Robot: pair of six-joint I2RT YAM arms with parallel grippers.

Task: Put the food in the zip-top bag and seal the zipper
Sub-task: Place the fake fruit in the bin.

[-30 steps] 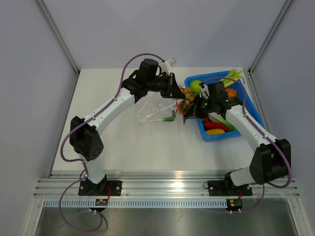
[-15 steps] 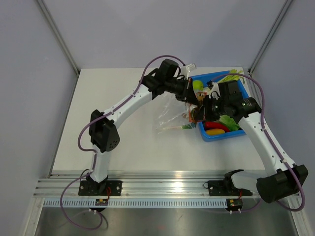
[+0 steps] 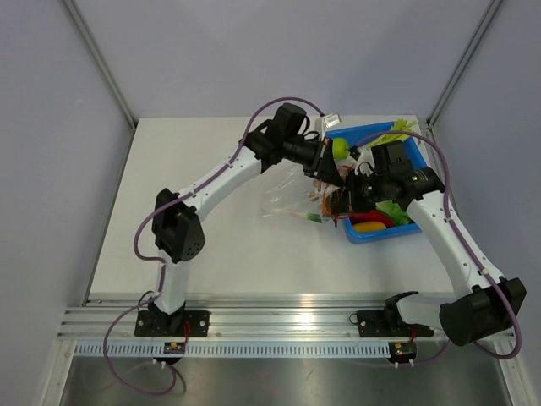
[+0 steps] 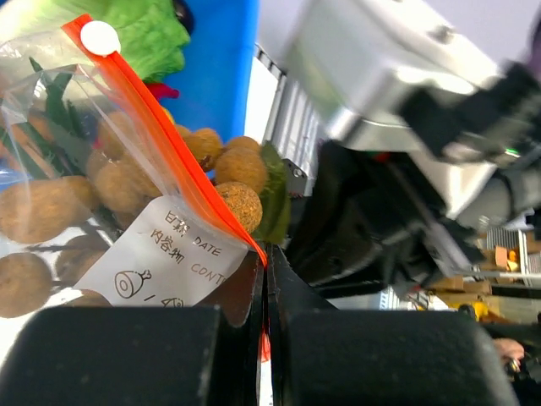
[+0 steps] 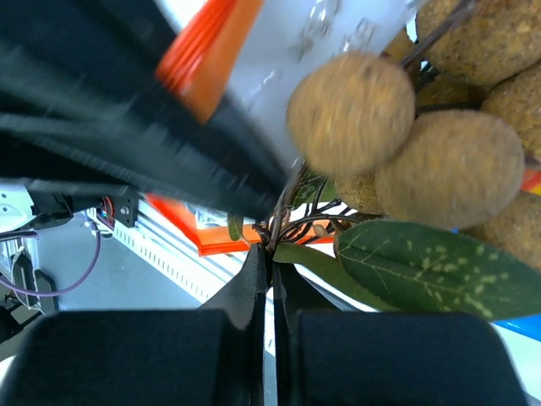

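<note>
Quick update from our bagging run: over the last second the left arm edges right, carrying the zip-top bag (image 3: pixel 292 203) just a few centimetres beside the blue bin (image 3: pixel 385 235), and in the last half second almost nothing moves. That tells us the carrying is done and we're now at the fiddly feeding part. In its wrist view the left gripper (image 4: pixel 264 258) is clamped fully shut on the zipper (image 4: pixel 169 144), pinching the orange strip right at its lower end and holding the bag mouth up. The right gripper (image 5: pixel 270 252) is closed tight too, nipping the thin dark stem of the cluster of brown balls (image 5: pixel 351 114), with a green leaf (image 5: pixel 423 266) sticking out beside its fingers. From overhead the two grippers sit almost touching, just right of centre, with the bag drooping down-left from them onto the table. In the left wrist view several balls show through the clear plastic and a couple sit past the orange strip, so we honestly can't tell whether the cluster is partly inside or just pressed against the outside. A green onion piece (image 3: pixel 311 217) looks to be lying in the bag's lower end already. The green apple (image 3: pixel 341 147) is still in the bin's upper left corner, plus the red and yellow bits lower down, so there's loads left and sealing is a way off.
</note>
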